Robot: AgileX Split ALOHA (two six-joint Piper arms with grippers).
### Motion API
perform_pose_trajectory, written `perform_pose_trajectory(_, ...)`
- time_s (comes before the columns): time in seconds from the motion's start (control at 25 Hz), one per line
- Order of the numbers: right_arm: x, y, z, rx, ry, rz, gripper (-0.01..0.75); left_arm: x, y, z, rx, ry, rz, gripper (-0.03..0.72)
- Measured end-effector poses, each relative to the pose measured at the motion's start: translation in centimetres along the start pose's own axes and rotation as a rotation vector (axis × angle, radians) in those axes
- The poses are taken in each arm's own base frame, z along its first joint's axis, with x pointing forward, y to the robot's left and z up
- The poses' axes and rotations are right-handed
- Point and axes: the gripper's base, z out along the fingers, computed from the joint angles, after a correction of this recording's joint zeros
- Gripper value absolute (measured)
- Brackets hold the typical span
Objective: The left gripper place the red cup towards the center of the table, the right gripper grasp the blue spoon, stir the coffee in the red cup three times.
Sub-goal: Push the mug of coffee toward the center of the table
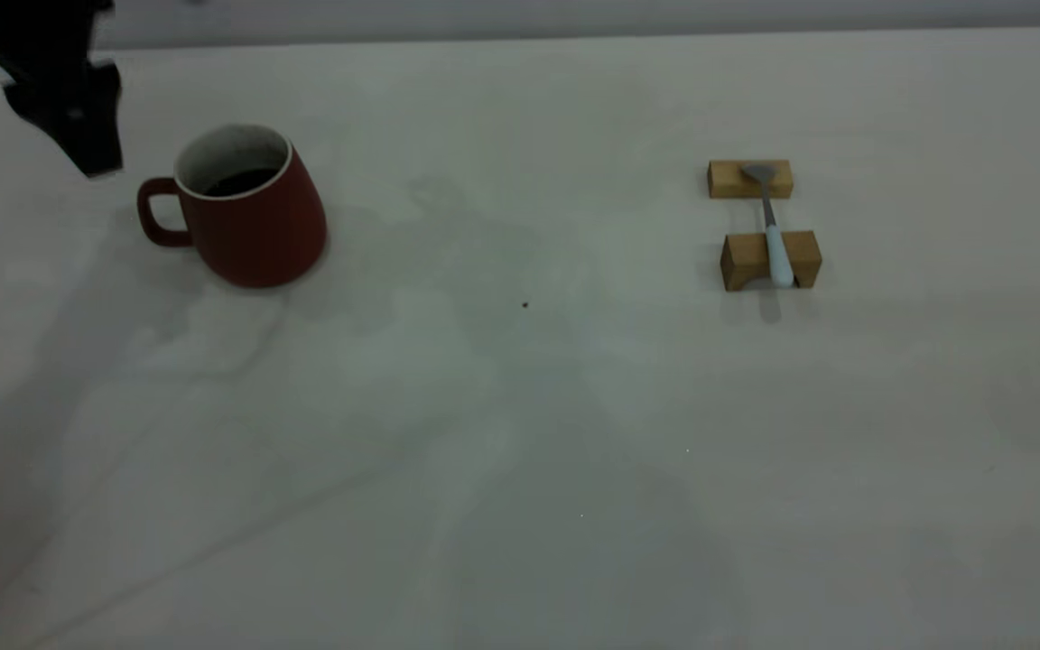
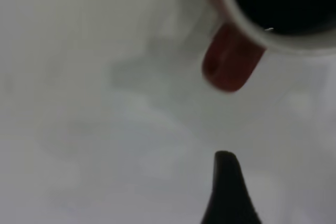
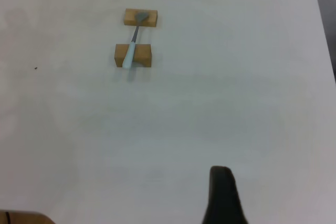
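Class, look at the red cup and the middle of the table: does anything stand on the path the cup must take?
Nothing visible does. The red cup stands at the table's left; the bare stretch toward the centre holds only a tiny dark speck. The blue spoon on its wooden blocks lies farther right.

Red cup [image 1: 254, 226]: dark matte red outside and on the loop handle, white rim, white speckled inside; coffee [image 1: 240, 181] near black. Blue spoon [image 1: 774, 230]: pale blue-white handle, grey metal neck and bowl. Two wooden blocks [image 1: 770, 259] under it: tan. Surface [image 1: 520, 451]: plain off-white, one tiny dark speck. Left end effector [image 1: 78, 126]: black. Right end effector finger [image 3: 223, 198]: black.
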Motion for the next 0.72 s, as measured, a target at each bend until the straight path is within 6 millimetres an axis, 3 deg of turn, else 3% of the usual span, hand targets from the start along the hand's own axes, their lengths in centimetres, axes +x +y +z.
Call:
perform_pose_trajectory(0.2,0.0,0.0,0.0,0.0,0.0,0.0,0.58,-0.5,-0.3,2.5,0.013,0.012,0.107,0.575)
perform_pose_trajectory(0.72,0.0,0.0,0.0,0.0,0.0,0.0,0.58,-1.2,0.3,4.8,-0.075,-0.012,0.187,0.573)
